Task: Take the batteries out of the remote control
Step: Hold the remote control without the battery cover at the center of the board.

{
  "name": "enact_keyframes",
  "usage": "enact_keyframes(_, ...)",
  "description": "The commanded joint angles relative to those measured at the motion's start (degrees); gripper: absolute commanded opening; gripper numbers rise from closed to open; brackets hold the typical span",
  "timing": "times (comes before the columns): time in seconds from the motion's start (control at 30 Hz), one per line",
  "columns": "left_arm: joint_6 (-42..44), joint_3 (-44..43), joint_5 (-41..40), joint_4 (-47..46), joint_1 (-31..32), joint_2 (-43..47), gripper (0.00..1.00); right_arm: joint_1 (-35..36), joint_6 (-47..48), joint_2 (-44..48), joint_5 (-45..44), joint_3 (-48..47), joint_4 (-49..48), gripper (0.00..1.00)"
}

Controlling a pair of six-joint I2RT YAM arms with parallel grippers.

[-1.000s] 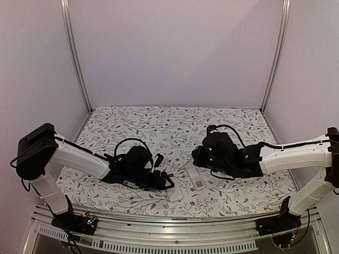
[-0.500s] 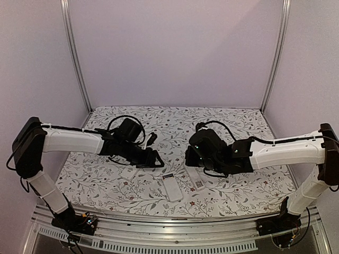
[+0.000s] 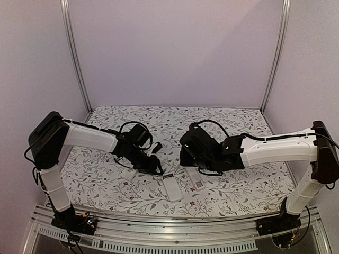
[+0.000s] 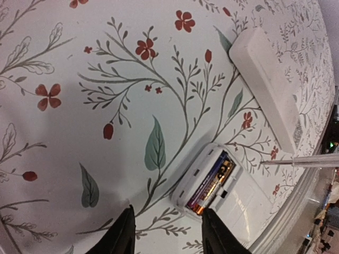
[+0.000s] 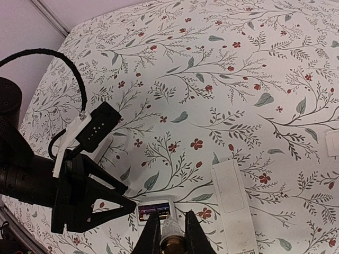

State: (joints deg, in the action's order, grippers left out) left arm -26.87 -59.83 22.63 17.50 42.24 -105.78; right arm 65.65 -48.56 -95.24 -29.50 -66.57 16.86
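Observation:
A white remote (image 4: pixel 241 203) lies back side up with its battery bay uncovered; dark batteries (image 4: pixel 212 182) with orange ends sit inside. It also shows in the top view (image 3: pixel 172 188) and the right wrist view (image 5: pixel 154 210). My left gripper (image 4: pixel 168 235) is open and empty, its tips just short of the bay's end; it also shows in the top view (image 3: pixel 157 168). My right gripper (image 5: pixel 172 235) is shut on a thin grey pen-like tool (image 5: pixel 169 228), whose tip hovers by the bay's edge. The tool's shaft shows in the left wrist view (image 4: pixel 312 160).
A second white remote (image 5: pixel 233 203) lies just right of the first; it also shows in the top view (image 3: pixel 196 179) and the left wrist view (image 4: pixel 267 87). A small white piece (image 5: pixel 332 143) lies further right. The table's front rail (image 3: pixel 169 233) runs close in front of the open remote.
My left gripper pulled back from the open remote toward the left rear, then settled beside it. My right gripper moved left, closer to the remote's battery bay.

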Motion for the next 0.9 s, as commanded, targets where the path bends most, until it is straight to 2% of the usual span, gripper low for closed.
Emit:
enact_keyframes(0.0,1.2,0.9,0.7,-0.9,-0.6,-0.3,0.41,0.5,1.1,-2.0,-0.2,-2.7,2.5,0.0)
enact_keyframes(0.2,1.4,1.0,1.5,-1.3,-0.5,-1.5,0.35,0.7,1.5,-3.4,-0.4,-4.1,3.2,0.0)
enact_keyframes(0.87,1.3,0.8,1.3,-1.3,-0.1,-2.3,0.31,1.0,2.8,-5.7,0.4,-5.2,2.3,0.0)
